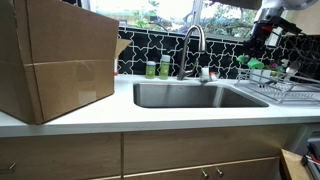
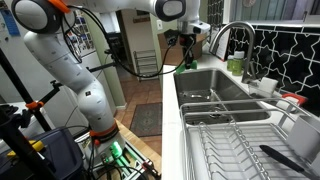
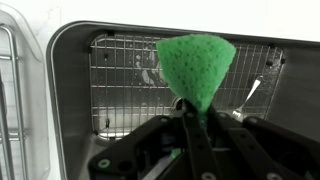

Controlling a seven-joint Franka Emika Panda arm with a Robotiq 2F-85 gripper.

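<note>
Grip: end effector (image 3: 190, 112) pinched narrow on green sponge (image 3: 197, 60).
Below: sink (image 3: 70, 90), wire grid (image 3: 120, 85).
Risk: held only by sponge's middle; could have slipped out, fallen.

Open sink (image 1: 190, 96), crowded edges
Free room lies above it; faucet (image 1: 193, 45), rack (image 1: 277, 83) and box (image 1: 55, 60) hem its sides.

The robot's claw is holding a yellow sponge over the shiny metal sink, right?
Not quite: the rounded foam sponge is green, not yellow. The wrist view shows the gripper shut on it over the shiny stainless steel sink.
</note>
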